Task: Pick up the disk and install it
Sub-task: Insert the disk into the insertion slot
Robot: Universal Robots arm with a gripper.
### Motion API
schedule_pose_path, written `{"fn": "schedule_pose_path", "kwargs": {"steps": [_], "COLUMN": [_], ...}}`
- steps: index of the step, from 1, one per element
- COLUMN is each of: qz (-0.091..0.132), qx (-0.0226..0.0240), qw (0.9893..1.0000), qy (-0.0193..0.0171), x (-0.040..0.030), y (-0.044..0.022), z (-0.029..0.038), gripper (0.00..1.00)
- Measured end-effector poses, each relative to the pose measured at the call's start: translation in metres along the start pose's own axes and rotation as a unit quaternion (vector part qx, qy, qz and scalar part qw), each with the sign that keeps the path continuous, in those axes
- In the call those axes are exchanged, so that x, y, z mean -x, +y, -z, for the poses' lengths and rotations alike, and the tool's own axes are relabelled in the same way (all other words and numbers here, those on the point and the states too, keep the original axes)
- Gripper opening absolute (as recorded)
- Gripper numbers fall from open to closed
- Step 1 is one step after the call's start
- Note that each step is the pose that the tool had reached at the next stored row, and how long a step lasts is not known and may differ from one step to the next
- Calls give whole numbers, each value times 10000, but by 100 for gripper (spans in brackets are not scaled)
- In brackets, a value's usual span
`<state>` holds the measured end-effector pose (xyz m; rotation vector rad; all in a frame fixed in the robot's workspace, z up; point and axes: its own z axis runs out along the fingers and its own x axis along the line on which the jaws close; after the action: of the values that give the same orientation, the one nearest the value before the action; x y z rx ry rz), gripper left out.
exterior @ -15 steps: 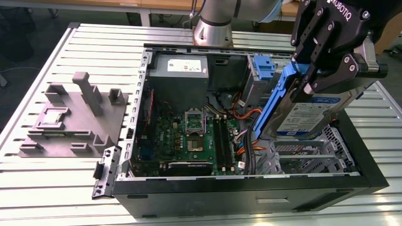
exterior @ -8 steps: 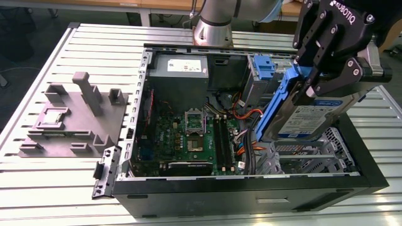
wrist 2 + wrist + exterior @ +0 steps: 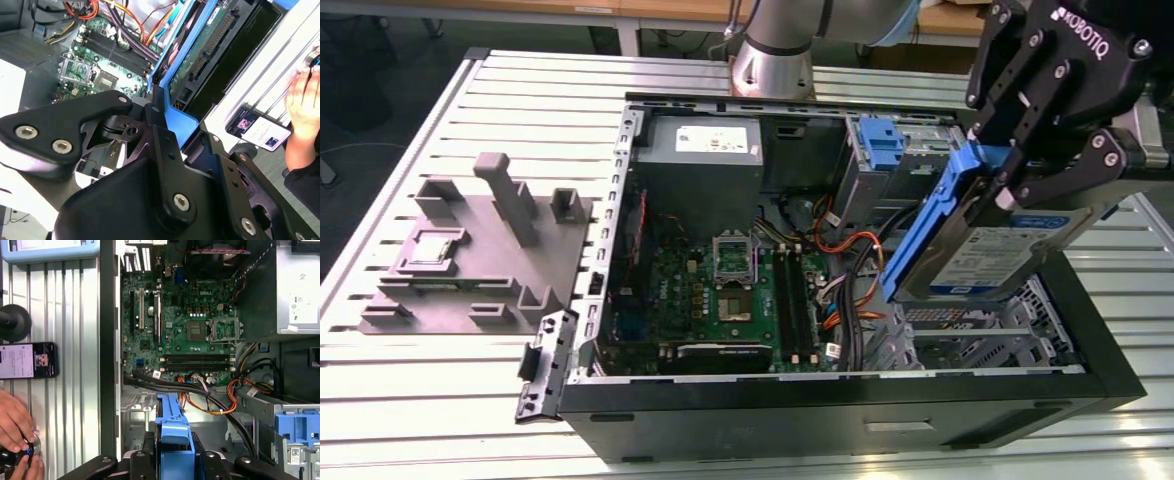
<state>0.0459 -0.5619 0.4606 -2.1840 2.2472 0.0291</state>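
Observation:
My gripper (image 3: 1047, 185) is shut on the disk (image 3: 987, 255), a silver-grey drive with a white-and-blue label and a blue frame. I hold it tilted, one end up, above the metal drive cage (image 3: 961, 335) at the exterior view's right end of the open computer case (image 3: 854, 400). In the second wrist view the disk's (image 3: 200, 50) green circuit-board underside faces the camera, and the black fingers (image 3: 160, 130) clamp the blue frame. In the first wrist view the blue frame (image 3: 172, 435) stands between the two fingers of the gripper (image 3: 173, 455), over the case floor.
The case holds a motherboard (image 3: 720, 280), a grey power supply box (image 3: 700, 150), orange and black cables (image 3: 847, 270) and an upright blue latch piece (image 3: 878, 140). A grey fixture (image 3: 480, 250) sits on the table. A person's hand (image 3: 15, 425) and a phone (image 3: 27, 360) lie beside the case.

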Motion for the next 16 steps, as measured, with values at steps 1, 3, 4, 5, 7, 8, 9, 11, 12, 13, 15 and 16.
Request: {"fn": "schedule_pose_path", "kwargs": {"steps": [1,3,4,5,7,8,9,11,12,13,15,16], "qz": [0,0,0,0,0,0,0,0,0,0,0,0], "qx": [0,0,0,0,0,0,0,0,0,0,0,0], "qw": [10000,10000,10000,10000,10000,10000,10000,10000,10000,10000,10000,10000], "qy": [0,0,0,0,0,0,0,0,0,0,0,0], "x": [0,0,-1,-2,-7,-9,-9,-9,-9,-9,-9,-9], "y": [-20,-58,-77,-92,-117,-128,-133,-133,-134,-134,-134,-134], "z": [-4,-11,-15,-20,-30,-35,-37,-38,-39,-39,-39,-39], "gripper": [36,36,36,36,36,36,36,36,36,36,36,36]}}
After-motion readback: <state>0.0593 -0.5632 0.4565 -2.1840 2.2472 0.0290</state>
